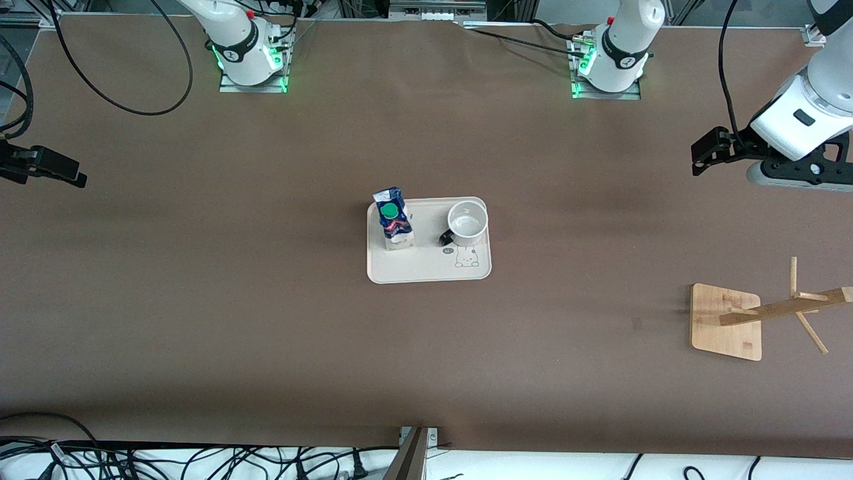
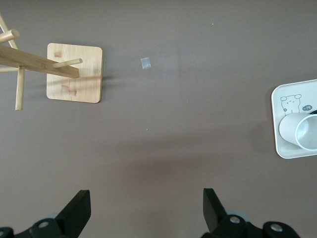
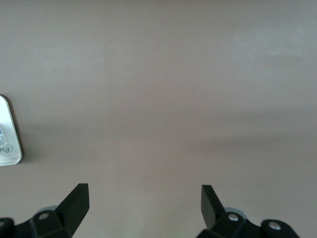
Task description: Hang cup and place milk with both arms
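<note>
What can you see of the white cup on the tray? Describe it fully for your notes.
The cup is a small white mug, glossy like ceramic, standing upright with its open mouth up and apparently empty. A thin black loop handle sticks out toward the milk. It rests on the cream tray, beside the milk, just above the printed cartoon animal. No gripper touches it.

This place is a robot laboratory, not a home. Two white robot arms (image 1: pixel 243 47) (image 1: pixel 623 50) are bolted on metal plates with green lights, at a large table (image 1: pixel 200 300) covered with plain brown material. Many black cables (image 1: pixel 200 463) lie loose along the near edge, and metal frame parts (image 1: pixel 436 8) stand at the far edge.
</note>
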### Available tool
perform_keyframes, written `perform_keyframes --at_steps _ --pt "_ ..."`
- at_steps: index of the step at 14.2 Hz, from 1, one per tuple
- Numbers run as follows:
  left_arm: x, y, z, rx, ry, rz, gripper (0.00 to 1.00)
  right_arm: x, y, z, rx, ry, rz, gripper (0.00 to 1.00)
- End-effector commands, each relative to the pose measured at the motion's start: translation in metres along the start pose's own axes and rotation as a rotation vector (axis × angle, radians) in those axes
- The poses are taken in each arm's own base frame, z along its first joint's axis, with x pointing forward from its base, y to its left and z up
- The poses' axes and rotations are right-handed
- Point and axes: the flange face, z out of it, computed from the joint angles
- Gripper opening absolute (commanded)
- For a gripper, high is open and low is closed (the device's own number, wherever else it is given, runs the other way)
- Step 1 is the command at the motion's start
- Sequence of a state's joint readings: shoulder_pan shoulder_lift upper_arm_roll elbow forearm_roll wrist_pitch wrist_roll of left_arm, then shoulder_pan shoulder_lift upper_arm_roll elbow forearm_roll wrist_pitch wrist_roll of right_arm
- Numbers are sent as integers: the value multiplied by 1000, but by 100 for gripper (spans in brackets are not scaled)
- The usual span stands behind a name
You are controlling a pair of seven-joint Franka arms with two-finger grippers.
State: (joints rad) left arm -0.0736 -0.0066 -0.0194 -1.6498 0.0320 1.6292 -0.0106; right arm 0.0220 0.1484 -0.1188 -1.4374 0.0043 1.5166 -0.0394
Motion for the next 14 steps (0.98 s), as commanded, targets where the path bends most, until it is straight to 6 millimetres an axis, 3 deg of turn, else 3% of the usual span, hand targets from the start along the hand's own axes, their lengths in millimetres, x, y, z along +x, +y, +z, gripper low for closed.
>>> perform_keyframes --at_steps 1,10,11,14 --pt "-5 -2 -8 -1 -1 12 100 1 -2 -5 10 1 -12 100" --pt "-4 -2 -7 -1 -3 12 100 1 -4 -4 10 -4 -14 100" --pt "-4 -2 -7 -1 -3 12 100 2 -7 -3 8 -7 -18 100" --pt "-4 -2 -6 -1 -3 11 100 3 -41 1 -9 -14 -66 100"
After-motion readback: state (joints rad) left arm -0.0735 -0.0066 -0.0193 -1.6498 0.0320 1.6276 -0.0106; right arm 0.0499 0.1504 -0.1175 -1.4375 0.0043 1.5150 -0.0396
